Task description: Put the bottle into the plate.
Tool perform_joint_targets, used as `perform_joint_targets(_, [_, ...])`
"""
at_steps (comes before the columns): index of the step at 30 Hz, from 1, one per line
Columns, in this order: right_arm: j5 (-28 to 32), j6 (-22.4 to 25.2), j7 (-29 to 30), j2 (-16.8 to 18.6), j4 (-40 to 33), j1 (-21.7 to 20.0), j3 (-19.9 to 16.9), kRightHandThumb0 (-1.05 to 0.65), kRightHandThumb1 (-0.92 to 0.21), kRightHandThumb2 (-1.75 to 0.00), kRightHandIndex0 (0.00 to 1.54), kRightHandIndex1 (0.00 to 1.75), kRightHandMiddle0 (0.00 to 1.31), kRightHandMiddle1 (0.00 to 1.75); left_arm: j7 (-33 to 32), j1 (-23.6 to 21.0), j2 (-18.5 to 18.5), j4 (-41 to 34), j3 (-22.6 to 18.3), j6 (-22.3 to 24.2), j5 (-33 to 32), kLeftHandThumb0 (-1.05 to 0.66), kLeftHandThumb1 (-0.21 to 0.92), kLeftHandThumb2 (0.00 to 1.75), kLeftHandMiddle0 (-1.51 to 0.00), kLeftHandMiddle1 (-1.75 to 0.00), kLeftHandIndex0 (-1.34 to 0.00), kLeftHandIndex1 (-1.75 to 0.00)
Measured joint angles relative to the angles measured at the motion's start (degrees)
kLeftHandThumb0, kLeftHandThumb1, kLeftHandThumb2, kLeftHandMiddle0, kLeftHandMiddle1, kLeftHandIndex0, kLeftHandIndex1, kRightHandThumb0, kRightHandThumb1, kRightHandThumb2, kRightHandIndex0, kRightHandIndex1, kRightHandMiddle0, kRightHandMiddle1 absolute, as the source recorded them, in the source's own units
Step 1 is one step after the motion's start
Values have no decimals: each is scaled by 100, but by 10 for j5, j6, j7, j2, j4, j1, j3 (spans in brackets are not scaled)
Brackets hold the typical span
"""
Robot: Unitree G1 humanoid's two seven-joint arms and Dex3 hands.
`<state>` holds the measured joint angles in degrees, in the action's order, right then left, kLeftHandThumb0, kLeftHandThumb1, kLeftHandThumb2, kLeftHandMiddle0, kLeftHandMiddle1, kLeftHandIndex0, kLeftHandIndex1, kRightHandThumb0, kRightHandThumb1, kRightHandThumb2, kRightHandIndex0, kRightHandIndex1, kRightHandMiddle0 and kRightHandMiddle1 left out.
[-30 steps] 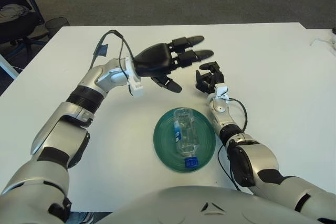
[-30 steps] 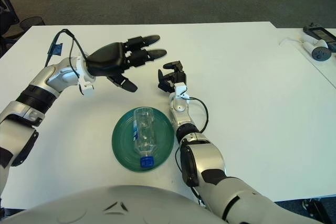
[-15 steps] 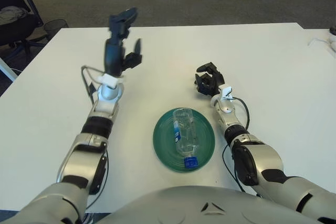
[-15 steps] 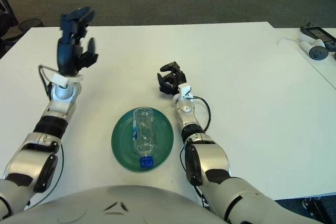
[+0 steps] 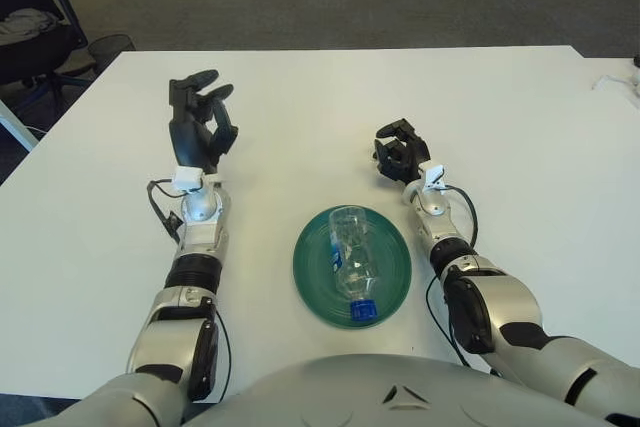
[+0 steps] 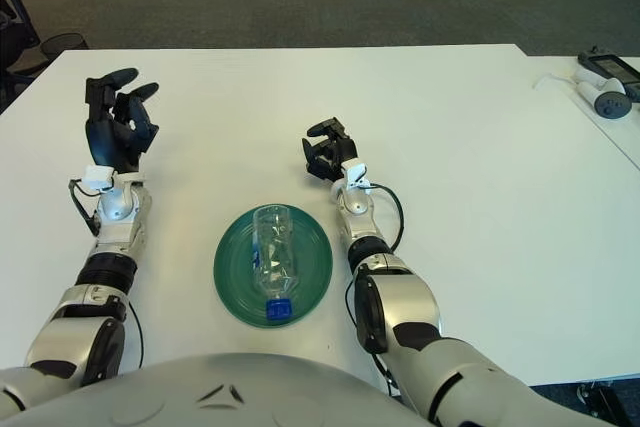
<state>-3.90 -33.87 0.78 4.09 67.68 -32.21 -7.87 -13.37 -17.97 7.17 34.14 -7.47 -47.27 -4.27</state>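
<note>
A clear plastic bottle [image 5: 351,258] with a blue cap lies on its side in the green plate [image 5: 311,275], cap toward me. My left hand [image 5: 199,127] shows to the left of the plate over the white table, fingers loosely spread and holding nothing. To the plate's upper right shows my right hand [image 5: 398,150], its fingers curled with nothing in them. Neither hand touches the bottle or the plate.
The white table [image 5: 500,127] spreads wide on all sides of the plate. A cable and a small device [image 6: 605,97] lie at the far right edge. An office chair [image 5: 30,42] and a mesh bin [image 5: 105,47] stand beyond the table's left corner.
My left arm has swung from above the plate out to the left. The right hand and the bottle have stayed in place.
</note>
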Motion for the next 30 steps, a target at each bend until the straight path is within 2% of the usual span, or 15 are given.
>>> perform_joint_targets(4, [0,0,-2,0,0,0,0,0,-71,-71,36,158,36,157,-1,15,-12,17,-7,1,3,-39,73,79,-62,-133,-32,-173])
perform_joint_targets(7, [0,0,-3,-1,0,0,0,0,-71,-71,36,158,36,157,-6,28,-17,30,-13,5,9,-39,66,88,-66,-153,-36,-174])
perform_joint_targets(9, [0,0,-3,-1,0,0,0,0,-71,-71,36,158,36,157,-14,34,-18,43,-16,7,16,-40,60,96,-74,-166,-40,-174])
perform_joint_targets(11, [0,0,-3,-2,0,0,0,0,-71,-71,36,158,36,157,-22,40,-19,56,-17,8,28,-41,56,101,-80,-170,-43,-175])
perform_joint_targets(16, [0,0,-3,-3,0,1,-1,0,-71,-71,36,159,36,156,-34,50,-21,79,-12,15,54,-43,47,112,-98,-174,-49,-175])
perform_joint_targets(18, [1,0,-3,-3,1,1,0,0,-71,-71,37,158,36,157,-34,50,-20,80,-10,15,61,-45,40,121,-108,-174,-55,-175])
perform_joint_targets(22, [0,0,-2,-3,1,2,0,0,-71,-71,37,157,36,158,-17,52,-19,78,0,28,69,-47,33,129,-118,-175,-60,-175])
perform_joint_targets(30, [1,0,0,-3,1,2,3,0,-71,-71,37,156,36,158,49,73,-16,41,26,77,69,-48,30,133,-124,-175,-62,-175])
